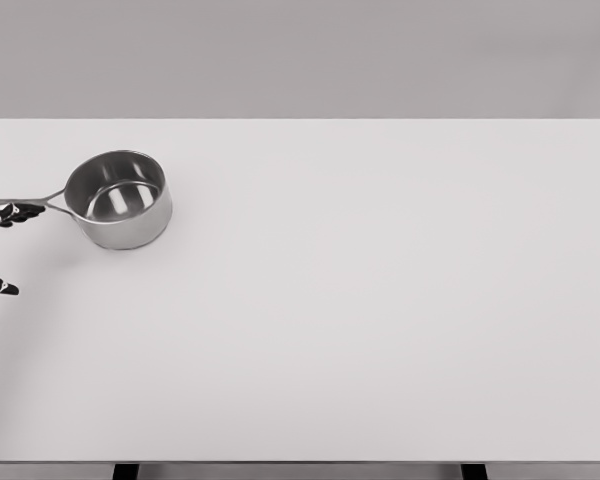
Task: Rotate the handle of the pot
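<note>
A shiny steel pot [120, 198] stands upright on the white table [360, 300] near its left edge. It holds nothing, and its thin handle [28, 203] points left toward the picture's edge. Only the dark fingertips of my left hand [8, 248] show at the left border. The upper fingertips [18, 211] lie right against the underside of the handle, and another fingertip [2, 287] sits well below it, spread apart. Nothing is clasped between them. The rest of the left hand and arm is cut off by the frame.
The table's far edge [300, 120] runs behind the pot and its near edge [300, 462] lies at the bottom. A plain grey wall stands behind.
</note>
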